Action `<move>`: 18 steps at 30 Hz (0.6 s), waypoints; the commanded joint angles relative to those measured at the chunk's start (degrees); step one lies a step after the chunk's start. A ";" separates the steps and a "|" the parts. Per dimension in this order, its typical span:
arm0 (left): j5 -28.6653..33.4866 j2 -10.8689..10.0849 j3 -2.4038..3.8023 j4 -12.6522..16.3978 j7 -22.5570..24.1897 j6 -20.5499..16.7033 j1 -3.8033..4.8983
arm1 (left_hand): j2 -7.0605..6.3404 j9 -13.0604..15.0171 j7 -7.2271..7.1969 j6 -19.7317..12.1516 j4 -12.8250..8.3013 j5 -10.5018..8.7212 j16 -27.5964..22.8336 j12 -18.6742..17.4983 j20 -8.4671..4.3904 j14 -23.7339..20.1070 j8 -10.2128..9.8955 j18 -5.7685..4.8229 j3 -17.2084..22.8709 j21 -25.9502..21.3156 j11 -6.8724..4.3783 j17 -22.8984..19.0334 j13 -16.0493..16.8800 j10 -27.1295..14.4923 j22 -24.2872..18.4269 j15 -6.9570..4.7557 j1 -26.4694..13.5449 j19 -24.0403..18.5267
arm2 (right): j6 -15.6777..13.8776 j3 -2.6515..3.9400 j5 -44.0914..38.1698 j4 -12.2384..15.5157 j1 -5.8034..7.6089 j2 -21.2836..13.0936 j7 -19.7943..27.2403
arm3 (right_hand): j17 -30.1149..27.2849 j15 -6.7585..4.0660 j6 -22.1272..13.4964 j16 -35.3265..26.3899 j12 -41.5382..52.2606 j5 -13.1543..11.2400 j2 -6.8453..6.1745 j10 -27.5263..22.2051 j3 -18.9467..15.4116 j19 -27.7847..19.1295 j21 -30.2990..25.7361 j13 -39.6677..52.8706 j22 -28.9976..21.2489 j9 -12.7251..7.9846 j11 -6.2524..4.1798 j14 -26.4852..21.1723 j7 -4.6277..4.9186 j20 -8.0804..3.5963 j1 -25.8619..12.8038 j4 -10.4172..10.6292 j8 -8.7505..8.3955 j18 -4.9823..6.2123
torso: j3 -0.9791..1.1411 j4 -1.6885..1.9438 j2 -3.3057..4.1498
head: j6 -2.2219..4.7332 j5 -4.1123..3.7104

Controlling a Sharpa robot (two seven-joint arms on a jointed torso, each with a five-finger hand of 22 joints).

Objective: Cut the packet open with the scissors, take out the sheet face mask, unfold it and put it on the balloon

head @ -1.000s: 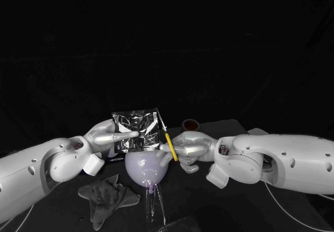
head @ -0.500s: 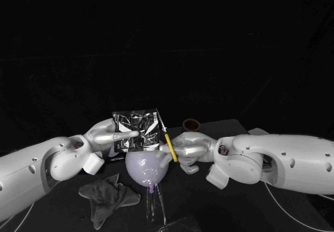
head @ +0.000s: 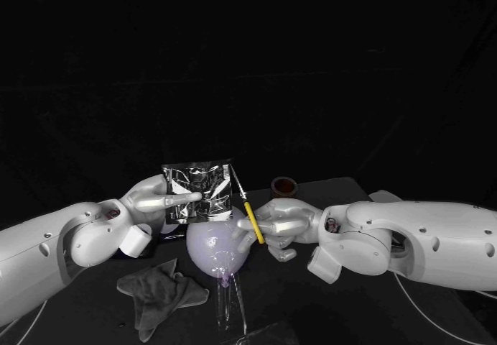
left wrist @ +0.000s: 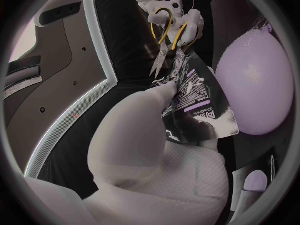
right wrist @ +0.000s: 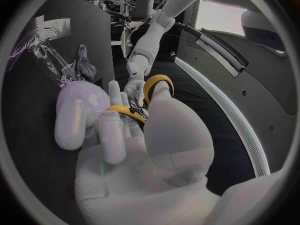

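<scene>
Packet (head: 197,190) pinched tight in the left hand (head: 157,203), sticking up from the fingers, shiny face out. Hanging in the air right over the purple balloon (head: 215,248), with the far edge turned toward the right hand (head: 281,223).

Scissors (head: 248,212) gripped in the right hand, yellow loops hooked round the thumb and fingers, blades pointing up past the knuckles. Tips just beside the packet edge nearest that hand. Hard to tell if touching the foil yet. Blades look nearly closed.

Probably the cutting step, just starting. To do it well:
- Hold the packet still and flat, with a firm pinch.
- Open the blades wide first.
- Slide only the thin top strip of foil between them.
- Snip close to the edge, so the mask inside stays whole.
- Keep the sharp tips up and away from the balloon below both hands. One poke could pop it.

Both arms reaching in low from the sides, both hands lifted and facing each other, close together above the table (head: 342,190).
</scene>
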 commanded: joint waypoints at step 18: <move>0.62 0.12 0.08 0.20 0.89 1.87 0.20 | 0.41 7.69 0.24 0.03 -0.44 0.20 -0.06 0.27 -0.17 0.02 0.21 0.94 -0.09 0.39 -0.11 0.12 0.06 0.39 -0.01 -0.57 -0.05 0.19 | 1.90 -0.03 -0.47 -0.19 -0.30 0.64 -0.15 | 6.90 -0.33 0.27 0.21 -0.02 -0.25 0.60 0.50 -0.67 0.38 0.26 -0.23 6.83 0.05 0.07 4.43 -0.08 -0.26 0.12 0.01 0.19 0.57 | -0.01 0.03 0.02 | -0.13 0.19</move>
